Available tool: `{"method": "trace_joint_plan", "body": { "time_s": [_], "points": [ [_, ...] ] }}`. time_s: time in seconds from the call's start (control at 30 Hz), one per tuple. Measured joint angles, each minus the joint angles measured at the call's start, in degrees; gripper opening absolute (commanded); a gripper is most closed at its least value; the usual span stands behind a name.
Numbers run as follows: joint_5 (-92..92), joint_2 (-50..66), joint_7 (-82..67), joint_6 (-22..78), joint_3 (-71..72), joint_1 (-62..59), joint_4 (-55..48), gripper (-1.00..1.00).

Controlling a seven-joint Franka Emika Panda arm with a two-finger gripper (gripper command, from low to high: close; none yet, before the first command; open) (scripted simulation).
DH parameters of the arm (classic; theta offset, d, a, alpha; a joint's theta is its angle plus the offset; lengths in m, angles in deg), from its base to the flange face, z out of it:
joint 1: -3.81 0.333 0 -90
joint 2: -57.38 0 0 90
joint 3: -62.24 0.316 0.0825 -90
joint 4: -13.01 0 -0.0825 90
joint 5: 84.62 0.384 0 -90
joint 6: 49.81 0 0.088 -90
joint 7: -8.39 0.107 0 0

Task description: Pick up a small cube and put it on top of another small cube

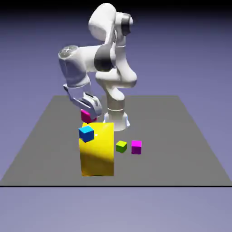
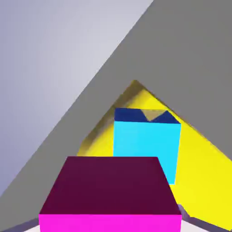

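Exterior view, left to right: blue cube (image 1: 86,134) sits on the big yellow block (image 1: 98,156), near its upper left corner as seen here. Pink cube (image 1: 87,116) is up at the hand (image 1: 92,117), just behind the blue one in view. Hand is pinching the pink cube; hand view has it large at the bottom edge, partly covering the blue cube. Right of the block: small green cube (image 1: 121,147), then purple cube (image 1: 136,147), both on the grey table (image 1: 167,136), near each other, apart.

Yellow block (image 1: 97,156) below blue cube (image 1: 86,134) — pink cube in the hand above both.
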Motion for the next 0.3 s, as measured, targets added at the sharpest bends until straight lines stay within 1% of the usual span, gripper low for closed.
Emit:
{"method": "trace_joint_plan", "body": {
  "time_s": [0.07, 0.1, 0.17, 0.3],
  "points": [
    [0.01, 0.02, -0.01, -0.12, 0.01, -0.73, 0.10, -1.00],
    [0.01, 0.02, -0.01, -0.12, 0.01, -1.75, 0.10, 1.00],
    [-0.15, 0.02, 0.05, -0.08, 0.00, -4.28, 0.10, 1.00],
    [-0.79, -1.79, 0.66, 9.87, -0.49, -6.76, -8.02, 1.00]
  ]
}}
